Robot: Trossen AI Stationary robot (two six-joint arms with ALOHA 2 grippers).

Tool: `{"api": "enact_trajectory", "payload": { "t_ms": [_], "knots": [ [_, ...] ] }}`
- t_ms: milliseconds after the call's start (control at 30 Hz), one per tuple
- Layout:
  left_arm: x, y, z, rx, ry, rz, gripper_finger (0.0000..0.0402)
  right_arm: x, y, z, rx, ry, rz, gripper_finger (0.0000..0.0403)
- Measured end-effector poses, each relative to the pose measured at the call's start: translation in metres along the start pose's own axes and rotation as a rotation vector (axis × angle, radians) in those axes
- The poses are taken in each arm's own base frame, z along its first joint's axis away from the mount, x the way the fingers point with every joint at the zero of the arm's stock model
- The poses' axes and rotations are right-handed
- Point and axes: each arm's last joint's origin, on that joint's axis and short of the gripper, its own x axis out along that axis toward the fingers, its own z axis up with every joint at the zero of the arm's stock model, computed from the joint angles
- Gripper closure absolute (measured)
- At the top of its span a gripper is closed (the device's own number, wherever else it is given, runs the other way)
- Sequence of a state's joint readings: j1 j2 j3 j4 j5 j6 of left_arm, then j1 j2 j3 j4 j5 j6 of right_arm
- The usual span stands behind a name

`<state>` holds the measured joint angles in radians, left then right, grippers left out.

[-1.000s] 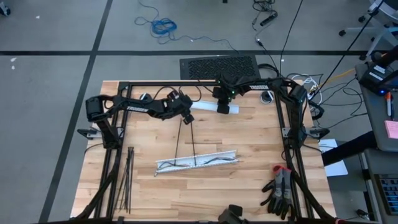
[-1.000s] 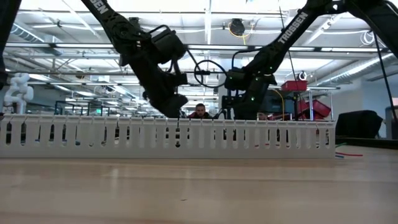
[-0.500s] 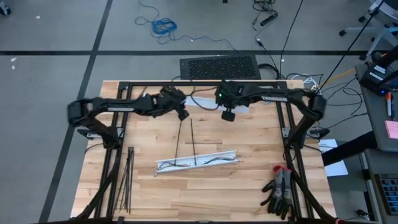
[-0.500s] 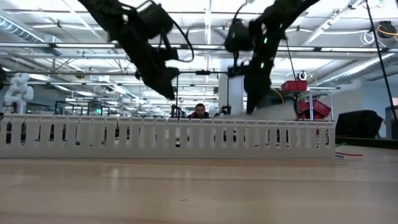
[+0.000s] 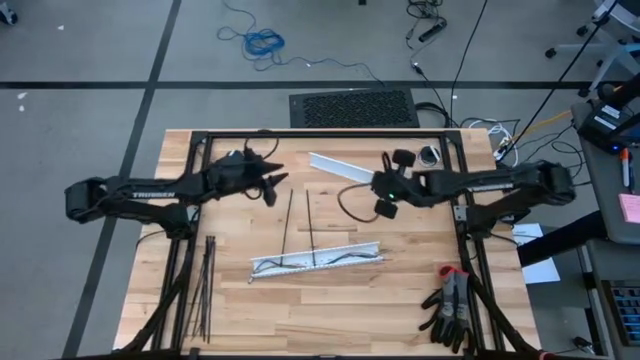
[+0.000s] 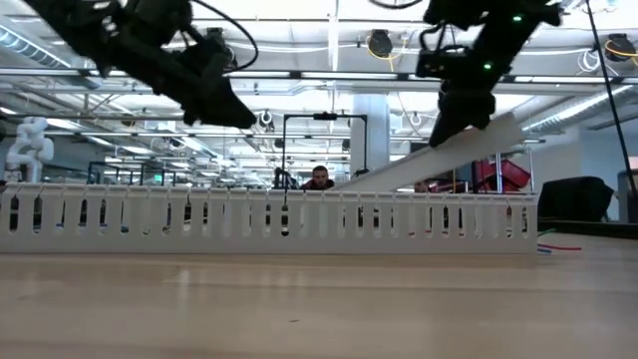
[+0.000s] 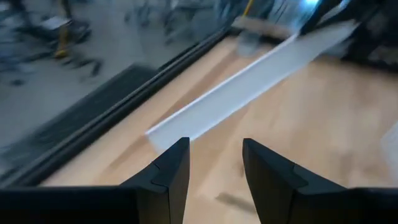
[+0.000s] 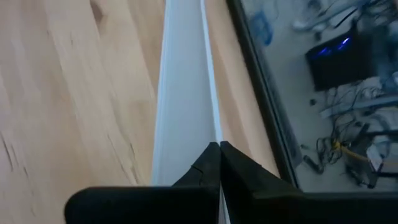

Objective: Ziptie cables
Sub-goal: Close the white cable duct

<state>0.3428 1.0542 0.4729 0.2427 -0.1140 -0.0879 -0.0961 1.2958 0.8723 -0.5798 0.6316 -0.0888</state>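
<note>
While white strip (image 5: 345, 168) tilts, slotted channel (image 5: 317, 261) holds cables (image 5: 340, 259).

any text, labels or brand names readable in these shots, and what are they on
"TROSSEN": white letters along the left arm in the high view, small but just legible.
A similar white marking runs along the right arm in the high view; too small to read.
The white slotted channel, the loose white strip and the wooden table show no text.
The low view and both wrist views show nothing legible.
</note>
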Motion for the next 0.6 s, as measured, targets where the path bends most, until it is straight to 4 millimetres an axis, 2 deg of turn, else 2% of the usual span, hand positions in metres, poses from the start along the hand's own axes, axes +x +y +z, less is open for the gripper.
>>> {"api": "enact_trajectory", "payload": {
  "t_ms": [167,433,533,600],
  "knots": [
    [0.008,0.000,-0.028,-0.087,-0.101,-0.072,0.0256,-0.016,0.013,-0.016,0.013,-0.143,-0.059,0.0402],
    [0.033,-0.001,-0.052,-0.090,-0.036,-0.058,0.0256,-0.047,0.021,-0.015,-0.012,-0.301,-0.030,0.0402],
    [0.039,-0.001,-0.057,-0.107,-0.033,-0.058,0.0256,-0.048,0.023,-0.015,0.011,-0.316,0.031,0.0402],
    [0.042,-0.001,-0.059,-0.146,-0.020,-0.055,0.0256,-0.042,0.021,-0.014,0.069,-0.302,0.088,0.0402]
  ]
}}
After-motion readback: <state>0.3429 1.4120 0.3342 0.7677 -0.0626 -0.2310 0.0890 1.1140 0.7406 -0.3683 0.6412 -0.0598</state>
